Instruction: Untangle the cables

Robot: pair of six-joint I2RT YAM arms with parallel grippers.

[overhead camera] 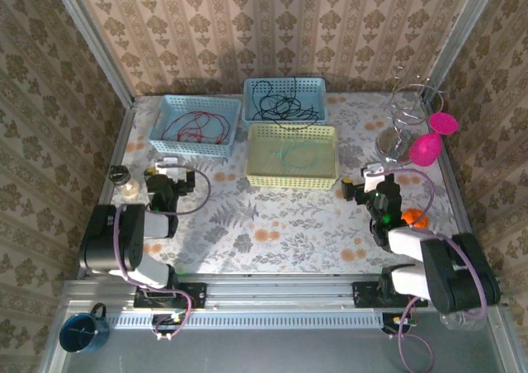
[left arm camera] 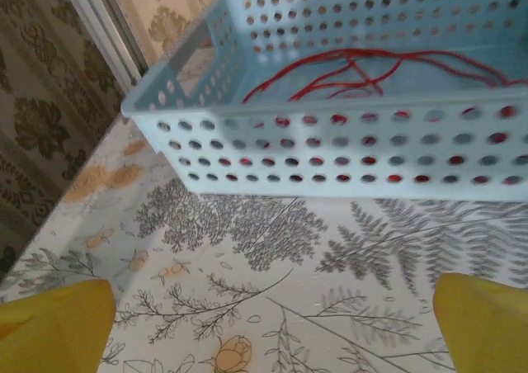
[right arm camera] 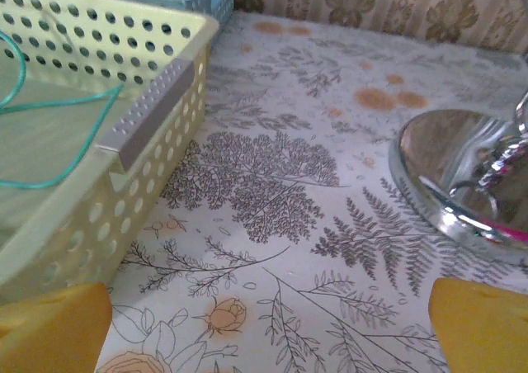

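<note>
Both claws stand spread wide and empty. The left claw (overhead camera: 168, 172) sits low over the worktop (overhead camera: 272, 224), to the left of the yellow basket (overhead camera: 291, 180). The right claw (overhead camera: 373, 177) sits to the right of that basket, near its front corner. Neither touches a cable.

Findings: the cables lie apart by colour. The red cables (overhead camera: 196, 125) rest in the left blue basket (overhead camera: 195, 149), behind and left of the yellow basket. The black cables (overhead camera: 282, 102) rest in the rear blue basket (overhead camera: 285, 82), directly behind it. The green cable (overhead camera: 293, 153) lies loosely looped inside it. One black strand visibly crosses the rear blue basket's front rim.

Assessment: separation appears complete or nearly so. The step in hand looks like a final check.

Recommendation: confirm each coil is free. If a strand needs tidying, approach from above, pinch one strand only, and lift it clear of the perforated walls to avoid snagging. The right claw should mind the chrome stand (right arm camera: 458, 175), right of the yellow basket.
</note>
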